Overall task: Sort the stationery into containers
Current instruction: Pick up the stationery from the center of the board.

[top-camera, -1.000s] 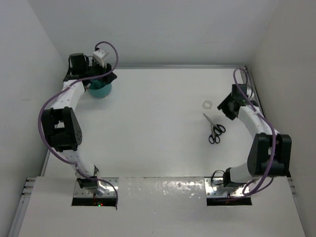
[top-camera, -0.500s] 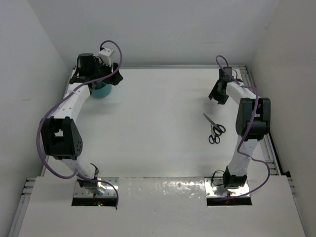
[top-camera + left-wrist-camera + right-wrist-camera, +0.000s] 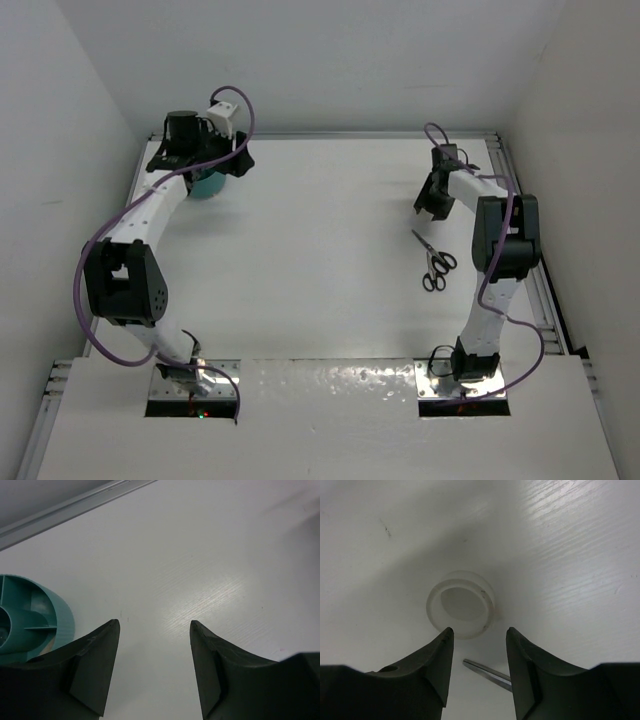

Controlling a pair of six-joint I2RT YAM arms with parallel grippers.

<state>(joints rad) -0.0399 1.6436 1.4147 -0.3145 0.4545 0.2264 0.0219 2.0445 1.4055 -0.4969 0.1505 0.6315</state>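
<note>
Tub first: the teal tub [image 3: 207,184] sits in the far left corner of the table [image 3: 320,270]. The left gripper [image 3: 155,625] hangs close by it. Its two fingers are spread wide and hold nothing, with only bare table under them. I think it waits there so it is ready at the tub. The left wrist view shows the little walls that split the tub into rooms, but I cannot tell what lies inside. Over at the far right, the right gripper [image 3: 479,632] points down at the white tape roll [image 3: 461,604]. Its fingers are open too, and nothing is in them. The roll lies flat on the table, just past the fingertips, with its hole facing up. I think the gripper is lining up to close on the roll, so this step is the pick. The black-handled scissors [image 3: 433,262] lie a bit nearer, with the blade tip close to the roll, so a finger could bump it. Both things are well apart from the tub.
</note>
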